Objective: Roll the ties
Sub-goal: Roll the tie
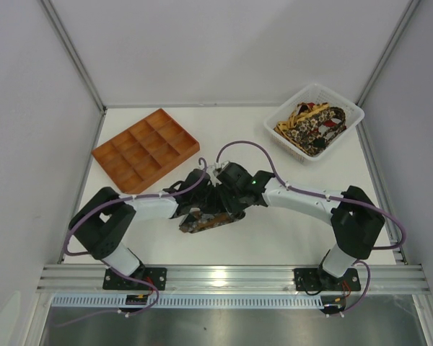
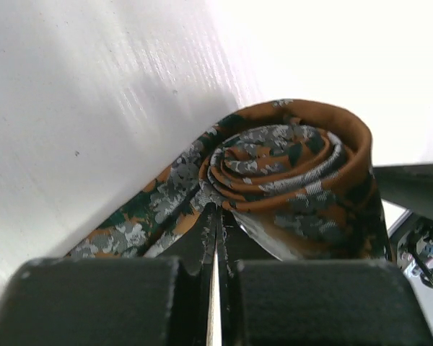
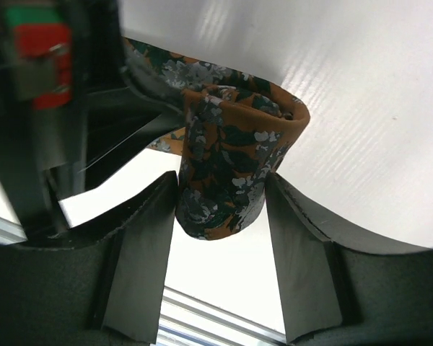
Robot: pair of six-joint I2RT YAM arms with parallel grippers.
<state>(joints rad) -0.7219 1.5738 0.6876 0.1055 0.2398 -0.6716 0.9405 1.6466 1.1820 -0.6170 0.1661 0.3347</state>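
Note:
One tie [image 1: 206, 221], rust-orange with green and grey blotches, lies near the middle of the table, wound into a coil [image 2: 289, 162] with a loose tail [image 2: 137, 223] running off to the left. My left gripper [image 2: 218, 213] is shut, its tips pinching the fabric where the tail leaves the coil. In the top view both grippers meet over it: left gripper [image 1: 200, 209], right gripper [image 1: 227, 204]. My right gripper [image 3: 220, 180] has both fingers pressed against the sides of the upright roll [image 3: 224, 173].
A white basket [image 1: 355, 112] at the back right holds more patterned ties [image 1: 310, 126]. An orange compartment tray [image 1: 146, 150] sits at the back left. The metal rail [image 1: 231, 276] with both arm bases runs along the near edge.

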